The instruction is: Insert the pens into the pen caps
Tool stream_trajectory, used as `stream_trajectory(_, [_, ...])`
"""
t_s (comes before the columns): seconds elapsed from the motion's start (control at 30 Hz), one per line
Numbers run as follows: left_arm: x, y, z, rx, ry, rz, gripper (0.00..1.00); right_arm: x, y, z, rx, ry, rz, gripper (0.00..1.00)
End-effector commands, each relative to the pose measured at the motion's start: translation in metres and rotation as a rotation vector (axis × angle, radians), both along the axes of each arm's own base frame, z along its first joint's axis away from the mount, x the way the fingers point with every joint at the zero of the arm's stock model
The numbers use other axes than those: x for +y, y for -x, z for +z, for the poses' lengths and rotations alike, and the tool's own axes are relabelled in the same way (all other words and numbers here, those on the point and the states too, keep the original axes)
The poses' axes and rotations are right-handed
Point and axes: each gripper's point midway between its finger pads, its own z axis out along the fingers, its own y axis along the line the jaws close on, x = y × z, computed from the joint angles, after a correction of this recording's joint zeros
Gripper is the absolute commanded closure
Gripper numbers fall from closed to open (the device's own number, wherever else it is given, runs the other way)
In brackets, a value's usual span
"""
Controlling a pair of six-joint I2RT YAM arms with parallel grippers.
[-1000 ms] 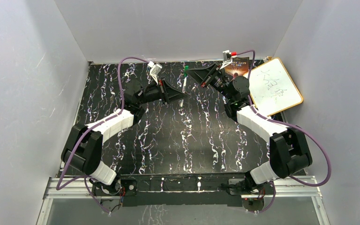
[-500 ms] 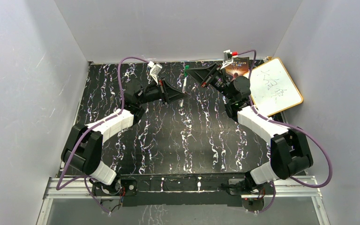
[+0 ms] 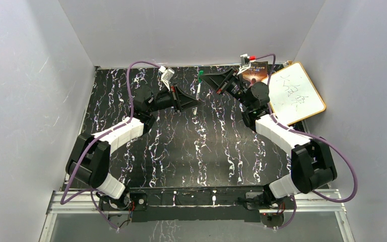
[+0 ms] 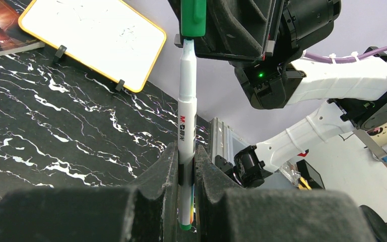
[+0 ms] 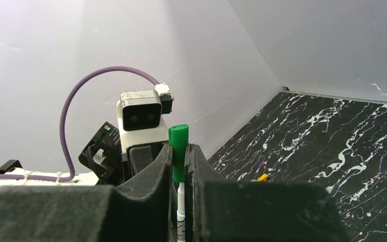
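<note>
My left gripper is shut on a whitish pen and holds it above the back of the table. In the left wrist view the pen stands up between my fingers. My right gripper is shut on a green pen cap, which also shows in the left wrist view and the right wrist view. The pen's narrow end goes into the cap's open end. A yellow-orange cap lies on the table. The other pens and the third cap are out of view.
A small whiteboard with an orange frame leans at the back right, with a dark booklet beside it. The black marbled table is boxed in by grey walls on three sides.
The right arm's wrist has barely moved. Both grippers still hold the pen and the green cap together at the same spot.
</note>
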Motion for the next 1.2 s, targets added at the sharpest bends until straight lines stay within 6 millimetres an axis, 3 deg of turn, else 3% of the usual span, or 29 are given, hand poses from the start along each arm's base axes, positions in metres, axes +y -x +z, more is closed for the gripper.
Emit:
stream_trajectory(0.0, [0.000, 0.004, 0.022, -0.082, 0.023, -0.011, 1.00, -0.005, 0.018, 0.027, -0.090, -0.031, 0.006, 1.00])
stream_trajectory(0.33, [-0.001, 0.004, 0.025, -0.093, 0.024, -0.013, 1.00, -0.006, 0.024, 0.007, -0.048, -0.016, 0.015, 1.00])
stream_trajectory(0.5, [0.000, 0.004, 0.025, -0.091, 0.025, -0.013, 1.00, -0.005, 0.025, 0.008, -0.050, -0.017, 0.022, 1.00])
stream_trajectory(0.77, [-0.001, 0.008, 0.030, -0.111, 0.028, -0.036, 1.00, -0.003, 0.019, -0.006, -0.012, -0.009, 0.021, 1.00])
stream_trajectory(1.17, [0.000, 0.013, 0.032, -0.130, 0.015, -0.055, 1.00, 0.002, 0.011, -0.007, -0.010, -0.014, 0.037, 1.00])
